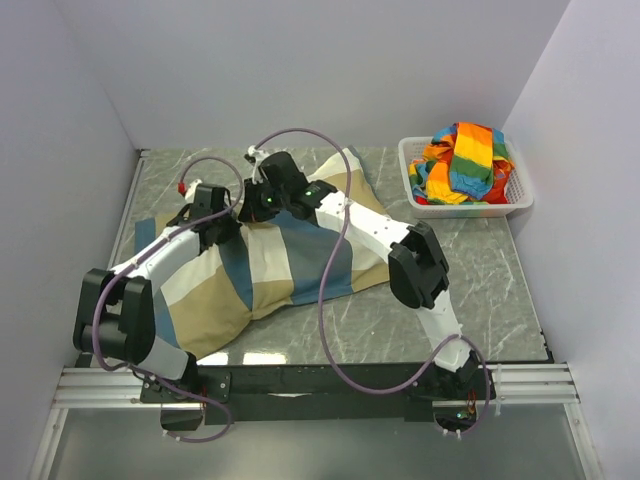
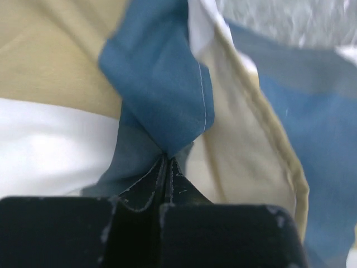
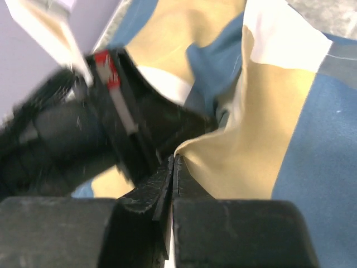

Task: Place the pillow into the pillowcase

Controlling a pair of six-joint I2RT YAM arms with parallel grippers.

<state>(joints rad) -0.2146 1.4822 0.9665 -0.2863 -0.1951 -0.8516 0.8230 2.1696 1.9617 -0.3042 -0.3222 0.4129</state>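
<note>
Pillowcase: blue, tan and off-white blocks, lying rumpled and bulging on the left-centre of the tabletop. Cannot tell the pillow apart from the case. Left gripper clamped on a blue fold of the pillowcase; right gripper clamped on a tan fold just beside it. Back right corner: white basket holding a rainbow-striped cloth

Left arm: reaches forward from the near-left base, forearm angled inward.
Left gripper: fingers pressed together, pinching a fold of the pillowcase.
Right arm: elbow bent, forearm stretched leftward.
Right gripper: clamped on the pillowcase edge, just beside its counterpart.
</note>
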